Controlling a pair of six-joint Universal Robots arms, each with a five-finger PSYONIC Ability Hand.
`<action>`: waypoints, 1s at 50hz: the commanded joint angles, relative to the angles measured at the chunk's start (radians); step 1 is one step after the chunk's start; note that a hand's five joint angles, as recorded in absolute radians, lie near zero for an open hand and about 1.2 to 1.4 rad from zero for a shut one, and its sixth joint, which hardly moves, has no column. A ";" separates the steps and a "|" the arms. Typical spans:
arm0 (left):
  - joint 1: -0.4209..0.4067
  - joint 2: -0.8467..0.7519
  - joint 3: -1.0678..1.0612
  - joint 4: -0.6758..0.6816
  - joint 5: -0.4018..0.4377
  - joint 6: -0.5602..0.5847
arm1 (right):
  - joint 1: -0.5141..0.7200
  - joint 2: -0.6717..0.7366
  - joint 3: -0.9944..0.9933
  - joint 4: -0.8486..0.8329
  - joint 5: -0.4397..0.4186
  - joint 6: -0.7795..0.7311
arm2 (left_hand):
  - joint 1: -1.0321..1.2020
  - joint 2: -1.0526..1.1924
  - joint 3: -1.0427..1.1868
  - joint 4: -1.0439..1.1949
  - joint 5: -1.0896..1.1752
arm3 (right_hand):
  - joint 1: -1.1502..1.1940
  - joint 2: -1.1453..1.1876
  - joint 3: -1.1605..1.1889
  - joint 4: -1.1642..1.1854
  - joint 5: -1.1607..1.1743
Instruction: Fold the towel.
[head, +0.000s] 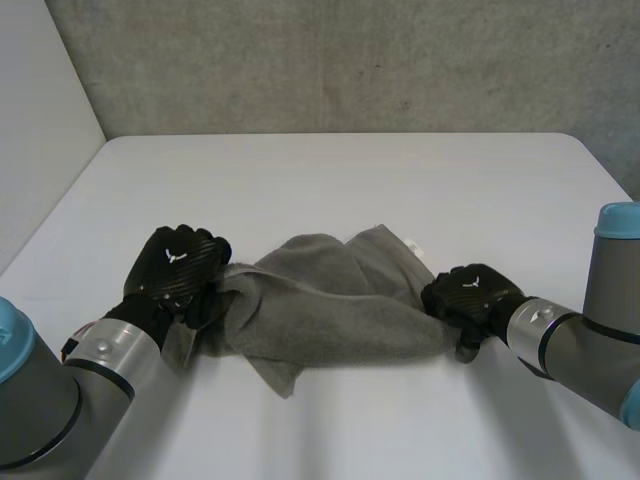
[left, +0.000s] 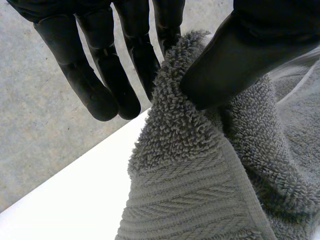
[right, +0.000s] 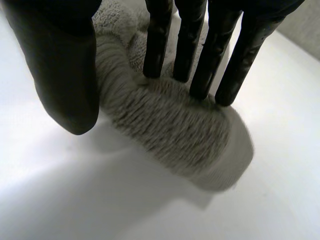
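Note:
A grey towel (head: 330, 300) lies bunched in a loose heap on the white table (head: 350, 180). My left hand (head: 180, 262) is at the towel's left end. In the left wrist view its thumb (left: 230, 60) pinches a raised edge of the towel (left: 200, 190) against a finger behind it, while the other fingers (left: 95, 85) stand straight and free. My right hand (head: 470, 292) is at the towel's right end. There its straight fingers (right: 200, 50) rest on top of a rolled fold of the towel (right: 175, 130), and the thumb (right: 65, 75) stands apart beside the fold.
A grey wall (head: 350, 60) rises behind the table's far edge. A small white label (head: 413, 246) sticks out at the towel's back right corner. Bare tabletop lies behind and in front of the towel.

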 joint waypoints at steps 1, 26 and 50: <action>0.004 -0.010 0.002 0.005 -0.004 0.045 | -0.008 0.034 -0.031 0.068 -0.012 -0.001 | -0.018 -0.090 -0.147 -0.120 -0.251 | 0.048 0.043 0.046 0.048 0.043; 0.039 -0.040 -0.001 0.002 -0.007 0.141 | -0.096 0.021 -0.062 0.262 -0.228 0.002 | -0.018 -0.090 -0.147 -0.120 -0.251 | -0.043 -0.048 -0.045 -0.043 -0.048; 0.040 -0.044 0.002 0.006 -0.007 0.143 | -0.117 0.021 -0.066 0.142 -0.223 0.157 | -0.018 -0.090 -0.147 -0.120 -0.251 | 0.775 0.770 0.773 0.776 0.770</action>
